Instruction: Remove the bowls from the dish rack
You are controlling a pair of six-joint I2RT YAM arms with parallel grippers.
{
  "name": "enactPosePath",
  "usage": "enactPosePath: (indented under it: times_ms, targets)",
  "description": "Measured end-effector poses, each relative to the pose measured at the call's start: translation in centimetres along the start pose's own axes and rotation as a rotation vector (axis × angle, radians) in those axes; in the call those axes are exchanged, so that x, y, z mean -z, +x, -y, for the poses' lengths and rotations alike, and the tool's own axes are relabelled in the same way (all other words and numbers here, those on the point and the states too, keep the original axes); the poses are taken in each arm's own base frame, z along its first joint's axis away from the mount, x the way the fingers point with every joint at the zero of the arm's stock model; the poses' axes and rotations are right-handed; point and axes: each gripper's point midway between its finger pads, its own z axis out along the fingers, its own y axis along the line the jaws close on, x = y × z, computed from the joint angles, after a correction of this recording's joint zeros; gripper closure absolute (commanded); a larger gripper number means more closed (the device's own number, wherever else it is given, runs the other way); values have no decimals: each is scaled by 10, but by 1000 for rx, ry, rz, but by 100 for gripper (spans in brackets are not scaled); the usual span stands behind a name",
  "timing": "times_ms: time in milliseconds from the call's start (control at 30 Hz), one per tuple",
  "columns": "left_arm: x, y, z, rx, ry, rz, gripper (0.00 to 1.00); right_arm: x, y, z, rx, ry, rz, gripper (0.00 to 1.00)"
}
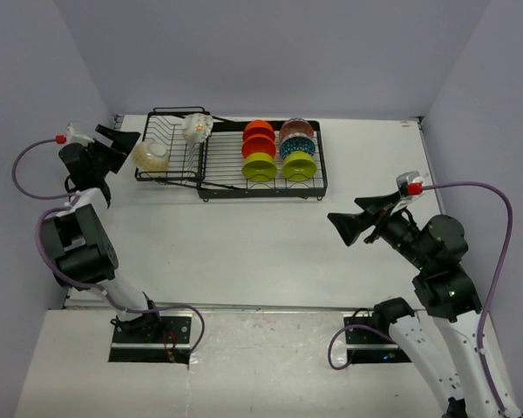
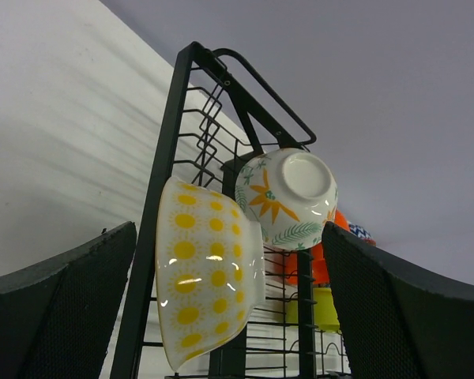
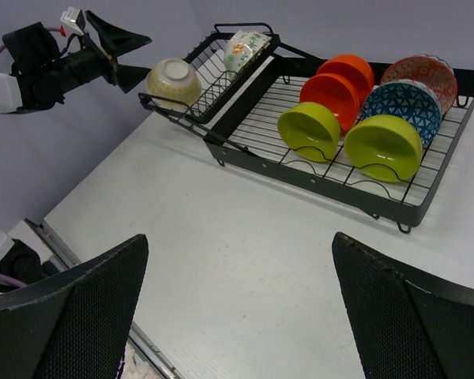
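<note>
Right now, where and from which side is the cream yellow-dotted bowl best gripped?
The cream yellow-dotted bowl lies tilted, foot upward, at the left end of the black wire dish rack. Probably pinch its rim from that open left side; wires block the others.

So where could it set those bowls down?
The table is bare from the dish rack to the arm bases, plus a strip right of the rack. Crowded: the bowls in the rack, and its left end by the left gripper.
</note>
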Motion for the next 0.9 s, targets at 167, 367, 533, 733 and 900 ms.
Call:
enactPosePath:
  times_ms: [167, 367, 533, 733, 900]
  targets:
    - [2, 8, -9, 20, -32, -15, 1, 2, -1, -1, 6, -3, 9, 1]
    - [4, 14, -12, 51, -39, -28, 2, 2, -1, -1, 5, -3, 7, 1]
    - [4, 16, -9, 70, -25, -43, 4, 1, 0, -1, 4, -2, 5, 1]
    - [5, 18, -3, 98, -1, -55, 10, 1, 0, 0, 4, -2, 4, 1]
    - [7, 23, -1, 133, 17, -61, 13, 1, 0, 0, 5, -1, 3, 1]
